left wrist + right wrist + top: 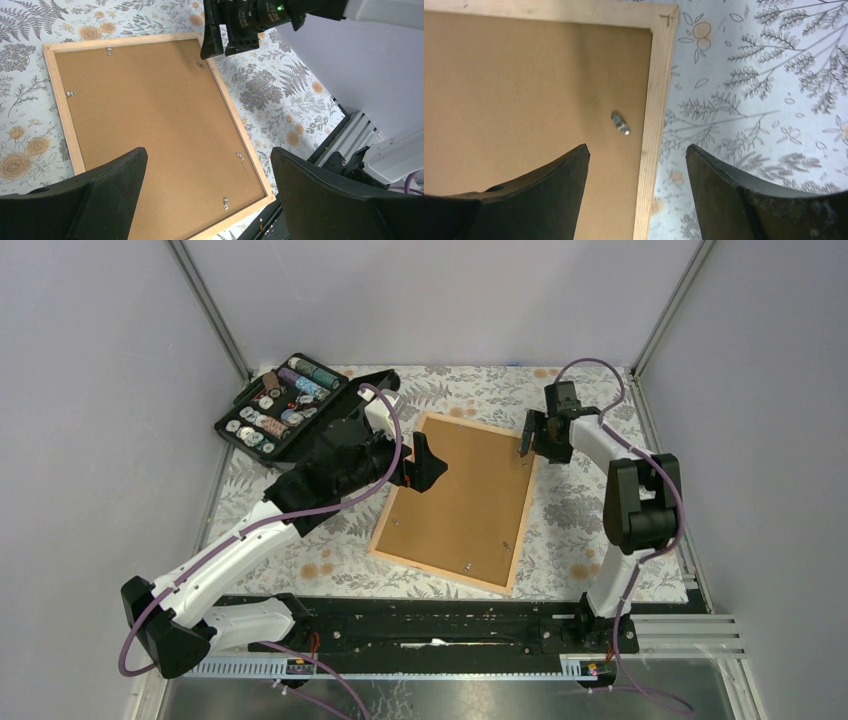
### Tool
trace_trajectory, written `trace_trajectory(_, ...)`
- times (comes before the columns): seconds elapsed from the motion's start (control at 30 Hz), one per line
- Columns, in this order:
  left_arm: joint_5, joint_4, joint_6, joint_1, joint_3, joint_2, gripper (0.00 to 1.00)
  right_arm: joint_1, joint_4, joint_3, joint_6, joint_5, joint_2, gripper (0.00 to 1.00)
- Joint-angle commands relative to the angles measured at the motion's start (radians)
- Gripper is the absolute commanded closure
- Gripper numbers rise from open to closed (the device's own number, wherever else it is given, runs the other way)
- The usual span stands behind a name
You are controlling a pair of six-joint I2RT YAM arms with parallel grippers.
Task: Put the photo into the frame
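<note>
The frame (526, 515) of pale wood lies flat on the flowered cloth with the brown backing board (460, 500) filling it and small metal clips (620, 123) along its edges. The photo is hidden. My left gripper (428, 462) hovers open over the frame's left edge, and in the left wrist view its jaws (209, 152) stand wide above the board (155, 125). My right gripper (530, 435) is open above the frame's far right corner, its jaws (637, 150) astride the wooden edge (655, 110) with nothing held.
An open black case (290, 405) with spools and small round items sits at the back left. The enclosure's walls and metal posts close in the back and sides. A black rail (440, 625) runs along the near edge.
</note>
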Motion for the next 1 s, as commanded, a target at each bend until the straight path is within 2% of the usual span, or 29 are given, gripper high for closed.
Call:
trace_trajectory(0.0,0.019,0.042,-0.003,0.004,0.003,-0.006,0.01,-0.01,0.007,0.066,0.051,-0.044,0.096,0.24)
trace_trajectory(0.17,0.034,0.042,-0.007,0.004,0.007,-0.002,0.01,-0.01,0.003,0.096,0.076,-0.053,0.162,0.32)
trace_trajectory(0.3,0.035,0.042,-0.008,0.003,0.006,-0.002,0.01,-0.009,0.002,0.084,0.082,-0.003,0.178,0.44)
trace_trajectory(0.53,0.039,0.043,-0.009,0.004,0.006,-0.001,0.01,-0.01,-0.014,0.118,0.087,0.044,0.217,0.44)
trace_trajectory(0.57,0.038,0.042,-0.009,0.003,0.007,-0.001,0.01,-0.01,-0.018,0.122,0.095,0.049,0.222,0.49)
trace_trajectory(0.67,0.037,0.041,-0.009,0.004,0.006,-0.004,0.01,-0.009,-0.02,0.114,0.136,0.07,0.217,0.71)
trace_trajectory(0.83,0.043,0.042,-0.01,0.004,0.008,-0.007,0.01,-0.011,0.001,0.055,0.257,0.069,0.181,1.0)
trace_trajectory(0.97,0.048,0.043,-0.012,0.003,0.008,-0.008,0.01,-0.011,0.024,0.024,0.341,0.058,0.166,1.0)
